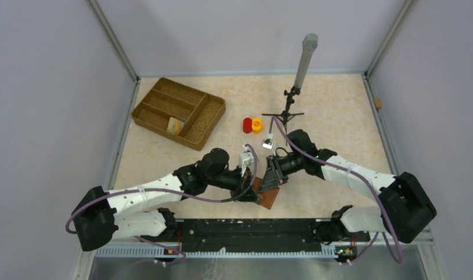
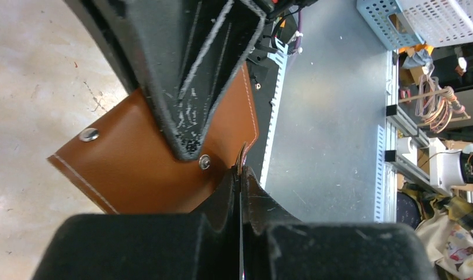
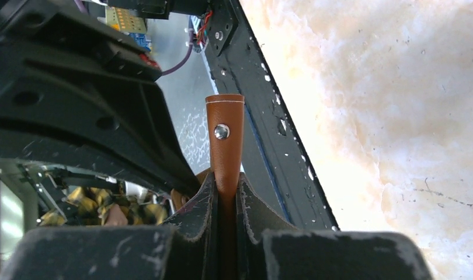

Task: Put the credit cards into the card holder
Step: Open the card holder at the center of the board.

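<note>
Right now both tools meet at the card holder (image 2: 129, 175), which sits close to the near edge of the surface (image 1: 339, 116), between the two arms and just ahead of their bases. The left tool (image 2: 241, 175) is pressed fully together on a thin leather edge at one corner of the card holder. The right tool (image 3: 225, 189) is clamped almost as tightly on the narrow strap (image 3: 225, 146) with its metal snap. That strap stands straight out ahead of the fingers, so its long axis runs in line with the right tool and points across toward the left arm. The two tools face each other across the brown leather, left from the left and right from the right, so we judge that drawing them apart along that line would open the fold. No card slot shows in any view, and we cannot tell how far the fold has parted. Neither tool holds a card. One piece we take for a credit card (image 1: 175, 125) is a pale yellowish one resting in the wicker tray (image 1: 193, 92), toward its near side. It lies well apart from the card holder, off to the far left. We see a blue-grey card beside it. The left arm is the nearer one to that tray, but it is busy with the leather. We think one tool must let go before a card can be fetched.
</note>
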{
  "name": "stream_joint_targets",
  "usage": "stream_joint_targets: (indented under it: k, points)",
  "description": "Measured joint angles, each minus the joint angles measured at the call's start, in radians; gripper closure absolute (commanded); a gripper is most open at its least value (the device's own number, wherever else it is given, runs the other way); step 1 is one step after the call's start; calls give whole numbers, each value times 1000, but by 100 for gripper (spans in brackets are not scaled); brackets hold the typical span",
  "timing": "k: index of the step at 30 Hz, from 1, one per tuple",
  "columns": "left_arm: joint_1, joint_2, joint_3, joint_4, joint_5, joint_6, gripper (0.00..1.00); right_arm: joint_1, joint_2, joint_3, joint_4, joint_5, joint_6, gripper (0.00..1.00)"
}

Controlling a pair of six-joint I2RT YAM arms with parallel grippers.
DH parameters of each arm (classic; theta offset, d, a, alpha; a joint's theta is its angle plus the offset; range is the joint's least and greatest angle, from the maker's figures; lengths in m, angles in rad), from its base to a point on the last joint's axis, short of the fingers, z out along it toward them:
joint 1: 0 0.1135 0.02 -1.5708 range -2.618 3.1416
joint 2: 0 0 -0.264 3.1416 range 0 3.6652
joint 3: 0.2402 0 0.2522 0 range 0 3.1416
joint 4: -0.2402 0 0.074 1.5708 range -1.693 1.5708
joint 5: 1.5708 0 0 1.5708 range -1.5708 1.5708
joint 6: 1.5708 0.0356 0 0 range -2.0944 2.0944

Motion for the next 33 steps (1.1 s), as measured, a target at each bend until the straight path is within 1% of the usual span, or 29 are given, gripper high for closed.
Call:
stream_joint_targets:
  k: [4, 5, 6, 7, 10, 11, 13, 15, 18, 20, 24, 27, 30, 32, 33]
  points:
    - [-16, -8, -1, -20, -25, 26, 100, 2, 45, 11, -13, 20, 28, 100]
    - [-17, -10, -2, -30, -35, 32, 94, 1, 53, 12, -14, 32, 35, 100]
    - [-17, -13, -4, -40, -51, 37, 84, 0, 56, 12, -18, 49, 41, 100]
    - [-17, -18, -6, -51, -68, 43, 76, -4, 55, 12, -21, 72, 43, 100]
    - [-21, -60, -24, -77, -134, 37, 43, -7, 35, 13, -33, 182, 39, 100]
    - [-23, -92, -38, -84, -163, 23, 35, -11, 19, 13, -43, 232, 36, 100]
    - [-27, -168, -68, -94, -239, -13, 24, -14, -26, 13, -47, 314, 33, 100]
    - [-27, -246, -98, -97, -327, -63, 16, -16, -77, 13, -43, 378, 32, 100]
    - [-27, -335, -137, -79, -471, -159, 10, -16, -140, 12, -26, 439, 32, 100]
    - [-27, -346, -141, -61, -546, -229, 6, -8, -173, 10, -8, 475, 34, 100]
    - [-27, -291, -141, 26, -647, -380, 2, 32, -223, 2, 38, 547, 36, 100]
    - [-27, -229, -141, 61, -690, -465, 2, 71, -249, -13, 74, 575, 37, 100]
    - [-25, -174, -141, 84, -719, -537, 4, 93, -266, -30, 103, 585, 40, 100]
    - [-25, -162, -141, 88, -727, -562, 11, 96, -277, -39, 112, 585, 41, 100]
    - [-24, -156, -141, 94, -728, -577, 18, 96, -283, -43, 115, 586, 41, 100]
